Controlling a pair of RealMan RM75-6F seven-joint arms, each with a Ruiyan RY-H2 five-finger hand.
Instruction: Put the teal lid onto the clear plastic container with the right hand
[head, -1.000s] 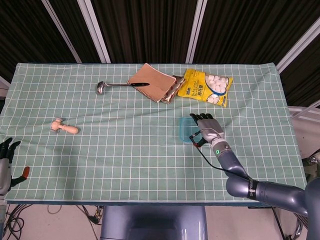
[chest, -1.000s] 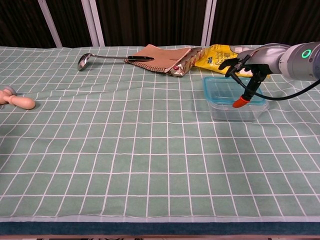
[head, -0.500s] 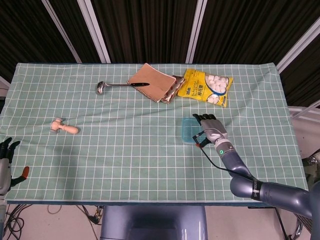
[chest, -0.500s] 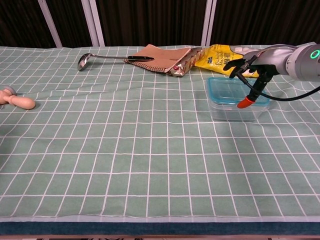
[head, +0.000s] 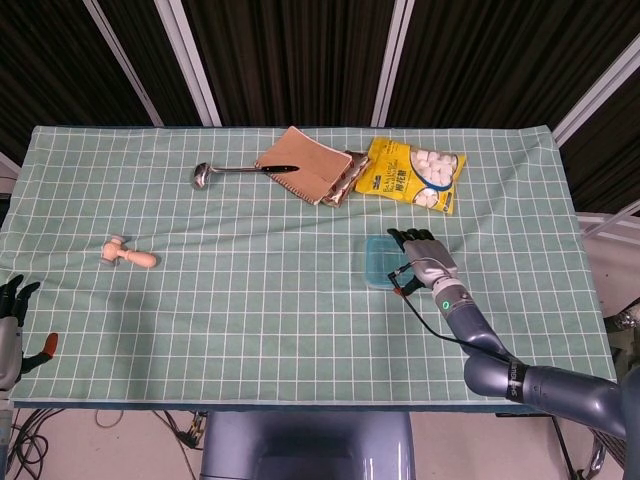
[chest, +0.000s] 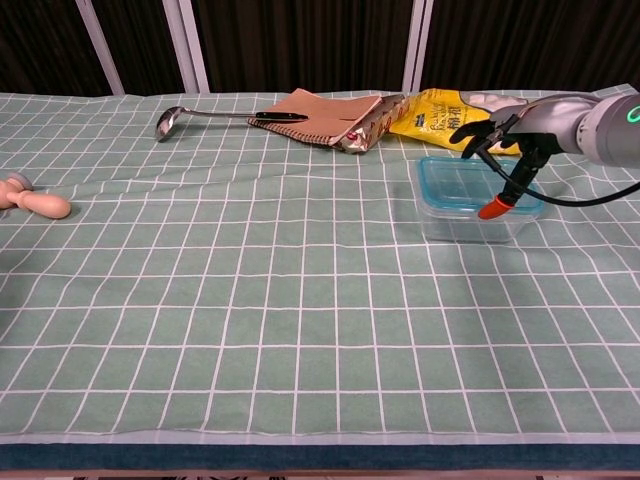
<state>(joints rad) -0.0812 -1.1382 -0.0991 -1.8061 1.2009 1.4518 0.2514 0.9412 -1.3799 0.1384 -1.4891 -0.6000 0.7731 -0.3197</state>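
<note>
The teal lid (head: 378, 260) lies flat on top of the clear plastic container (chest: 465, 222), right of the table's middle. My right hand (head: 422, 255) is at the lid's right side with its fingers spread. In the chest view the right hand (chest: 505, 135) points its orange-tipped thumb down to the lid (chest: 460, 183) near the right rim. The lid is held in that hand. My left hand (head: 12, 318) hangs off the table's front left corner, fingers apart and empty.
A metal ladle (head: 203, 175), a brown notebook (head: 300, 163) and a yellow snack bag (head: 412, 172) lie along the far side. A small wooden pestle (head: 128, 254) rests at the left. The green checked cloth (head: 250, 320) covers the table.
My right hand has drifted a little to the right, and the lid has shifted slightly right with it. The left hand has not moved.
</note>
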